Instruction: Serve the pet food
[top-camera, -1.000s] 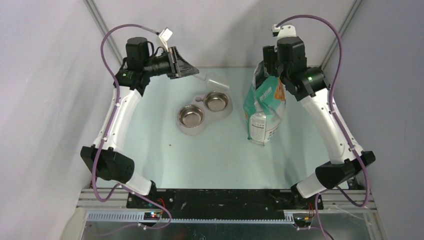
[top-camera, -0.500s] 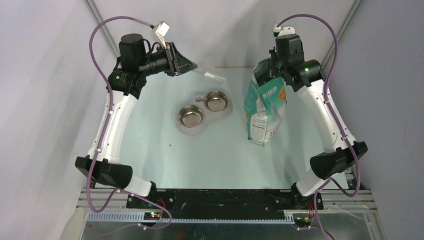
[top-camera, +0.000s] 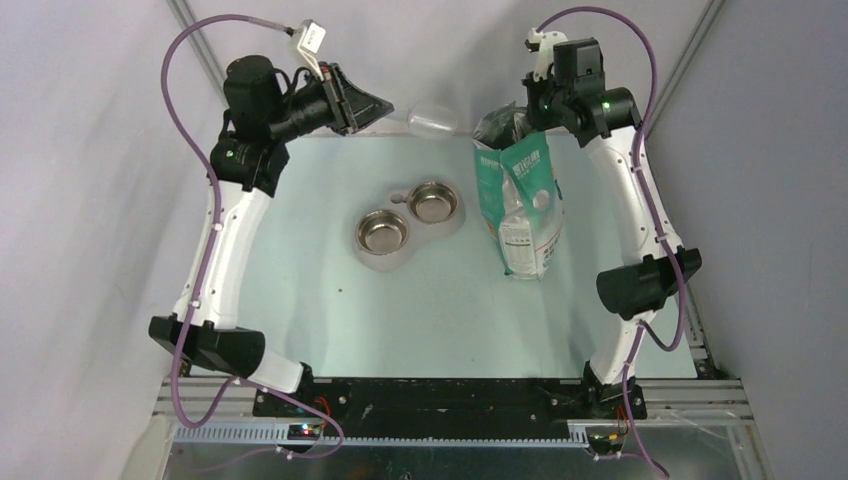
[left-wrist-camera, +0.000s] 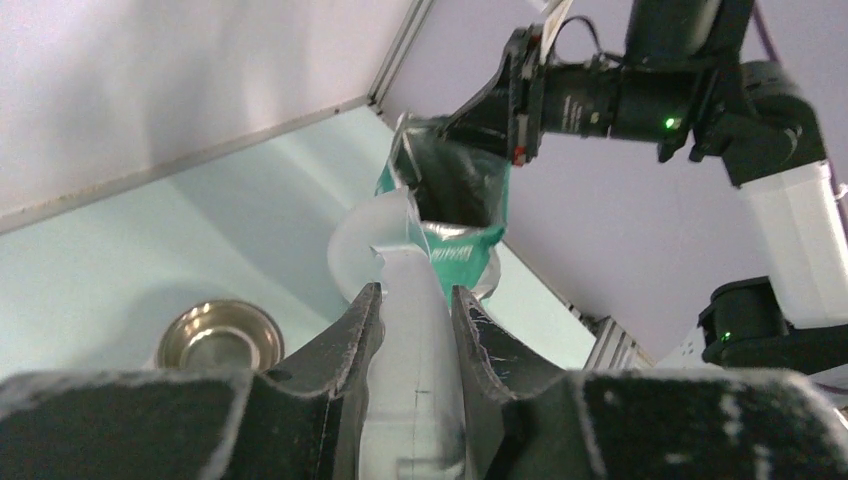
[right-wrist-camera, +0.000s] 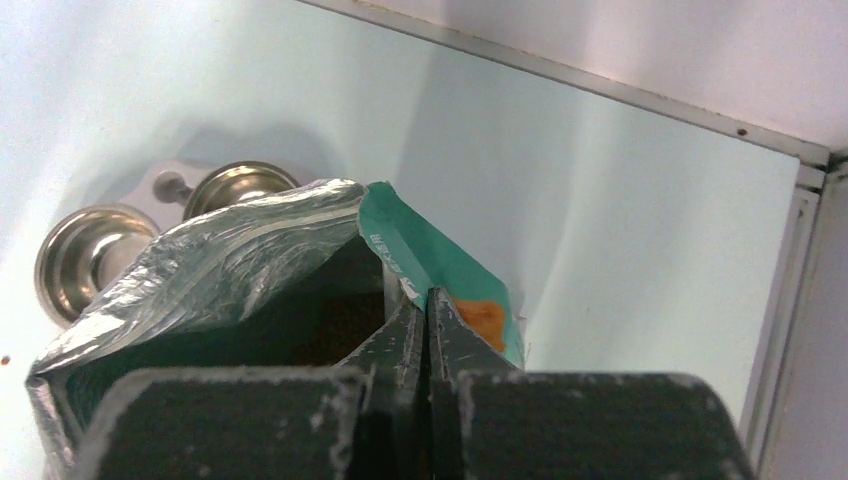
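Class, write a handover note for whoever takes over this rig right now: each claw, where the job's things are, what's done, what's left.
Left claw: shut on the clear scoop handle, raised beside the bag.
Right claw: shut on the bag's top edge, mouth open.
Pet food: inside the bag.
Done: scoop and bag gripped.
To do: scoop food, fill the steel bowls, both empty.

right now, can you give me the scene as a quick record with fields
left end effector: closed on the scoop handle, held in the air
scoop: clear, looks empty, pointing toward the bag
right end effector: shut on the bag rim
bag: upright, top open
pet food: brown, inside the bag
bowls: two, steel, empty, left of the bag in the top view
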